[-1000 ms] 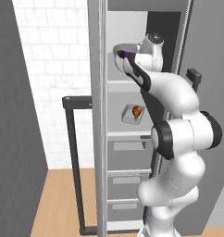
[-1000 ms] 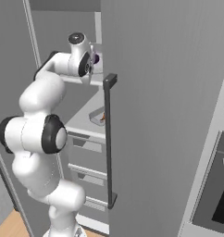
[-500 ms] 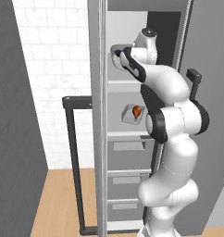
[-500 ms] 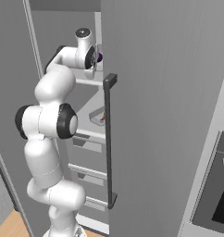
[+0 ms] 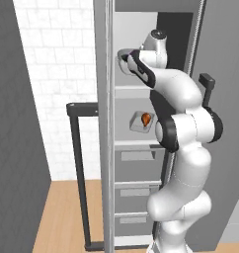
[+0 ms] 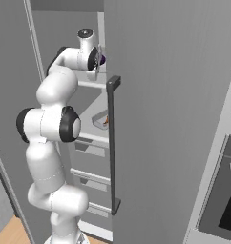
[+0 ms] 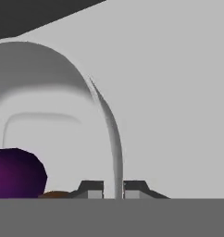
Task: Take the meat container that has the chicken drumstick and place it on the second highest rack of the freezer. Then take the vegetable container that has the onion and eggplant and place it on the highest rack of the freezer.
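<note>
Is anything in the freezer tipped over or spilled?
Nothing stands out. The meat container sits flat on its rack with the drumstick inside. The gripper pinches the vegetable container's rim at the top rack, and the purple eggplant is inside it.

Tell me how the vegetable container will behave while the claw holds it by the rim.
The vegetable container looks like a thin-walled rigid tub, so it probably keeps its shape. The claw pinches only one edge of the rim, so it may tilt under its own load. The round purple eggplant inside lies loose and could roll if the tub tips.
</note>
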Available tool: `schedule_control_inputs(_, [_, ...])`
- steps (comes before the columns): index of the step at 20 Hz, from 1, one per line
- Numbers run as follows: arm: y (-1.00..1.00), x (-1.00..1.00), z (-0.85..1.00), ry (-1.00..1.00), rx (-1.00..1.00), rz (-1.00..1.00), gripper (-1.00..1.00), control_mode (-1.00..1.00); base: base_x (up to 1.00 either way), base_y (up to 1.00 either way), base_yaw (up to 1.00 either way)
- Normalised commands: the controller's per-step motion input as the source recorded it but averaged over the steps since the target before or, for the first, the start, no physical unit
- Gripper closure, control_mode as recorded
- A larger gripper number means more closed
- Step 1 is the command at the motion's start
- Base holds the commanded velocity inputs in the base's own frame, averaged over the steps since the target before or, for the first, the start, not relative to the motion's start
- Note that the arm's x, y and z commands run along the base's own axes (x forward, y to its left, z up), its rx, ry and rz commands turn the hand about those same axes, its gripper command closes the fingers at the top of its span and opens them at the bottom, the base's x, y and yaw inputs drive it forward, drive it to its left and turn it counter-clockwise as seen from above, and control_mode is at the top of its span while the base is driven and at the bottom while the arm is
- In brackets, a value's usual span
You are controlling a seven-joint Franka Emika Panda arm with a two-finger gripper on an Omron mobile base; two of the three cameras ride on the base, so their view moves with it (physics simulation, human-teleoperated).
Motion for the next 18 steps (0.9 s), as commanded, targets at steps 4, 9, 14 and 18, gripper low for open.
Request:
schedule_control_inputs(4, [0.0, 0.0, 0.0, 0.0, 0.0, 0.0, -1.0, -1.0, 0.0, 0.0, 0.0])
schedule_control_inputs(9, [0.0, 0.0, 0.0, 0.0, 0.0, 0.0, -1.0, -1.0, 0.0, 0.0, 0.0])
schedule_control_inputs(14, [0.0, -0.61, -0.09, -0.35, 0.0, 0.0, -1.0, -1.0, 0.0, 0.0, 0.0])
schedule_control_inputs(18, [0.0, -0.78, -0.3, -0.41, 0.0, 0.0, -1.0, -1.0, 0.0, 0.0, 0.0])
